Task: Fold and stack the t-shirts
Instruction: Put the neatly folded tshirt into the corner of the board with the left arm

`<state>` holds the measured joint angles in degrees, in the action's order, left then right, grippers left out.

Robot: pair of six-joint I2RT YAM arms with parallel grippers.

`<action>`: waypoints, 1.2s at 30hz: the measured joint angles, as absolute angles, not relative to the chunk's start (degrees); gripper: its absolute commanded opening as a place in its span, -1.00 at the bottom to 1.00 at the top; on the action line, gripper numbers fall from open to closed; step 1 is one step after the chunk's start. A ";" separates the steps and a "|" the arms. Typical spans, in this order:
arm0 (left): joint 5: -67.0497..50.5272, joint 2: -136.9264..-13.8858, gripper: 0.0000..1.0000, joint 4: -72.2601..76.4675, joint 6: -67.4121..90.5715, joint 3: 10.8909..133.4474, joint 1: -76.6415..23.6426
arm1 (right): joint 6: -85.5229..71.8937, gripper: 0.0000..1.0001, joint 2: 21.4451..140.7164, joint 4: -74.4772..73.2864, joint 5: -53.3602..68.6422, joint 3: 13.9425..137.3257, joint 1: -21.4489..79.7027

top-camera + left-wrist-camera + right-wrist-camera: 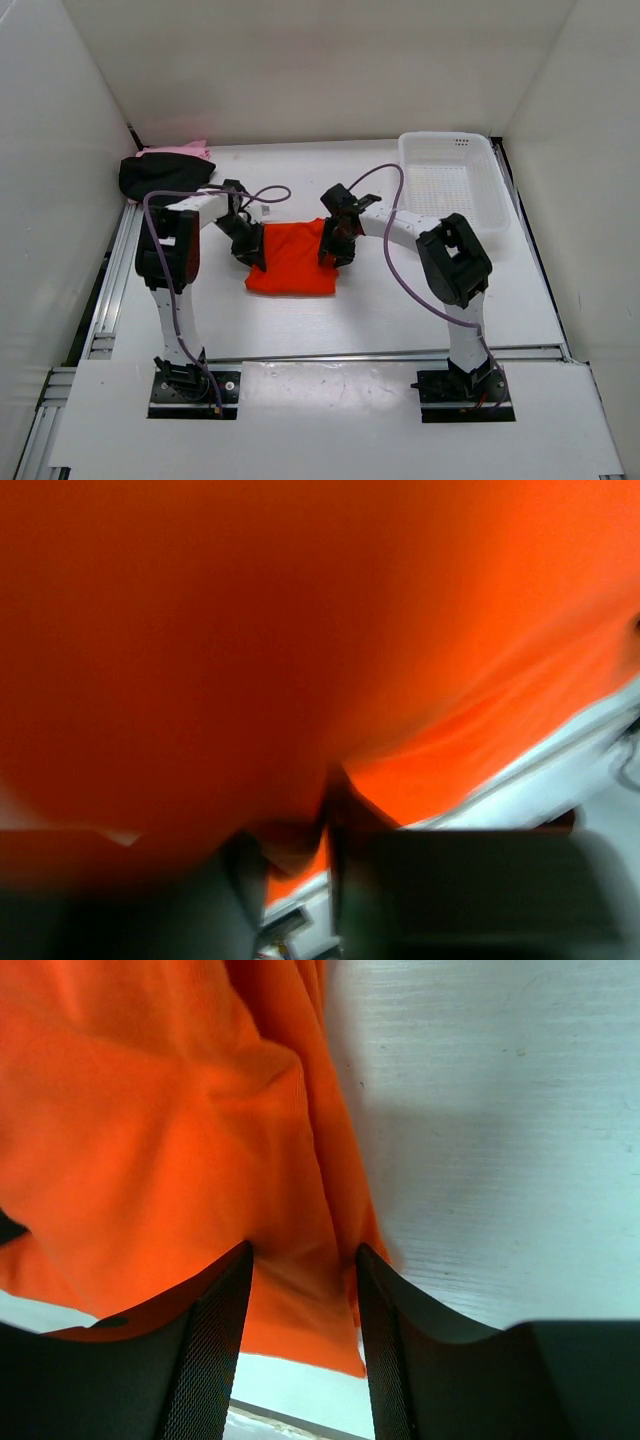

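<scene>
- The orange t-shirt (pixel 292 262) is spread, partly folded, in the middle of the tabletop (pixel 400 310), between the two tools.
- Its left edge is grasped by the left tool (pixel 252 252). In the blurred left wrist view, a fold of orange cloth is seen pinched in the narrow gap between the fingers (pixel 400 880).
- Its right edge is between the open fingers of the right tool (pixel 330 250). In the right wrist view, bunched cloth lies loose between the parted fingers (pixel 215 1360), with creases running towards the gap.
- The black t-shirt (pixel 160 178) is heaped at the far left corner, and the pink t-shirt (pixel 185 150) is tucked just behind it, touching it.
- The white mesh basket (pixel 455 140) is set at the far right, well apart from the shirts.
</scene>
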<state>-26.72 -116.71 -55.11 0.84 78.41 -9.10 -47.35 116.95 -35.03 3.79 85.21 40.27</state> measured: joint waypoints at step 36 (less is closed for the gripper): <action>34.28 -132.77 -0.80 -42.85 -0.10 128.40 -3.27 | -44.29 0.08 106.85 -43.18 -8.62 80.27 39.77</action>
<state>34.28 -132.77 -42.85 -0.10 128.40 -3.27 -44.29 106.85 -43.18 -8.62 80.27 39.77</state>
